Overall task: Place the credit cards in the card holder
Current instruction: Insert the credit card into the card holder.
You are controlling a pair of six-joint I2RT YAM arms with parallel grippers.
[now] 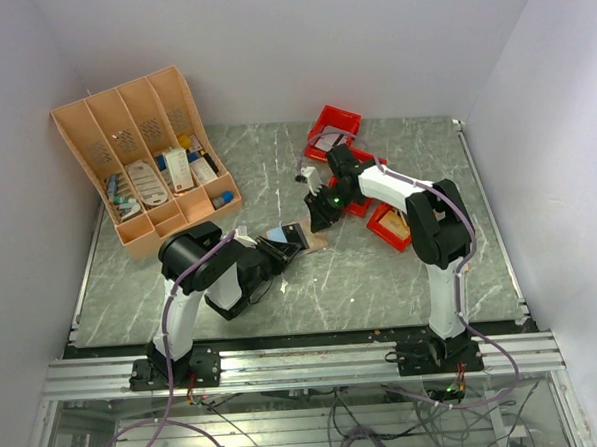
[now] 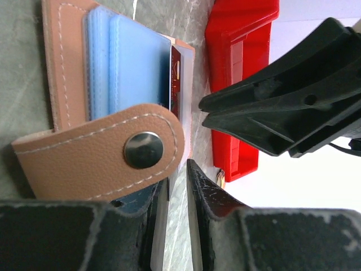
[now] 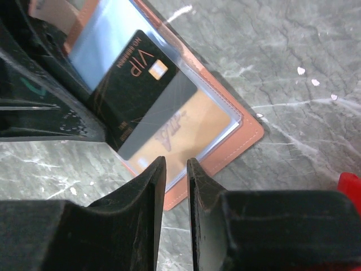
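The card holder point(image 1: 301, 235) lies unfolded on the table point(image 1: 381, 269), midway between the two arms, its snap strap point(image 2: 113, 149) turned up toward the left claw point(image 2: 177, 175). We see that claw's fingers parted by a narrow gap with a thin pale edge beside one finger, not pinched. The right claw point(image 3: 175, 164) hovers just over the holder's edge, slightly apart and empty. A black card point(image 3: 135, 84) sits partway inside a clear sleeve, over a gold card point(image 3: 186, 127).
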